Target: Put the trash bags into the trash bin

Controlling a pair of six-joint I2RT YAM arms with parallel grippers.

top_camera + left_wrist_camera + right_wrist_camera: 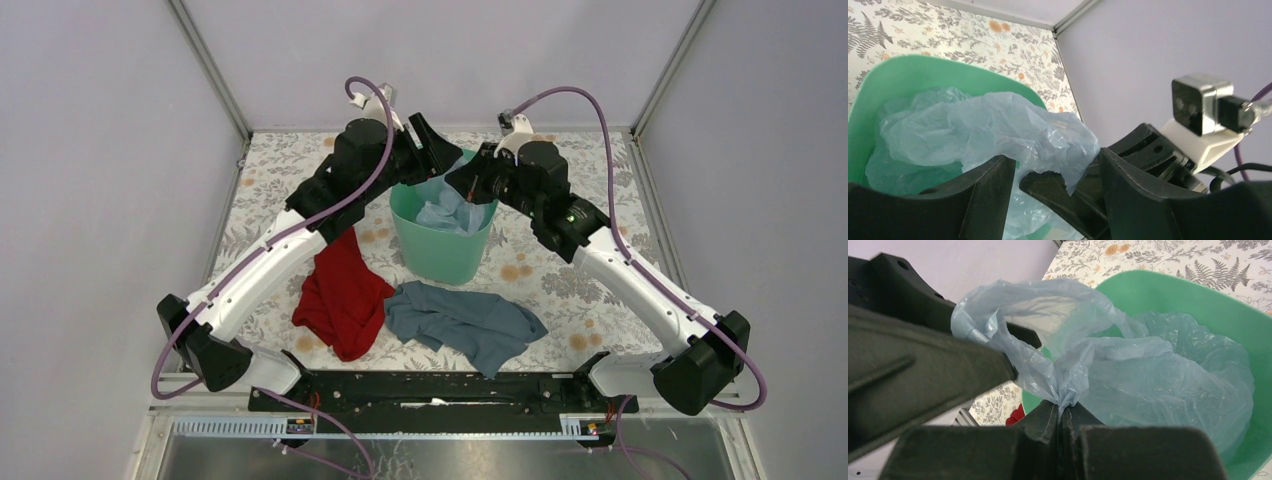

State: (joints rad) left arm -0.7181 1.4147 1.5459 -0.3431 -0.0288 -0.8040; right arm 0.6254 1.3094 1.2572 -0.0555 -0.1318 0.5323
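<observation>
The mint-green trash bin (440, 245) stands upright mid-table. The pale-blue trash bag (447, 208) lies mostly inside it, with a flap rising above the rim. My right gripper (470, 183) hovers over the bin's right rim, and the right wrist view shows it (1063, 412) shut on a bunched fold of the bag (1148, 375) above the bin (1168, 290). My left gripper (432, 142) is over the bin's far-left rim. In the left wrist view it (1055, 172) is open, with the bag's flap (988, 125) and the right gripper's finger between its jaws, unpinched, above the bin (913, 70).
A red cloth (343, 290) lies on the flowered table left of the bin, under the left arm. A grey-blue cloth (465, 320) lies in front of the bin. Both grippers crowd together over the bin's mouth. Grey walls close the table's back and sides.
</observation>
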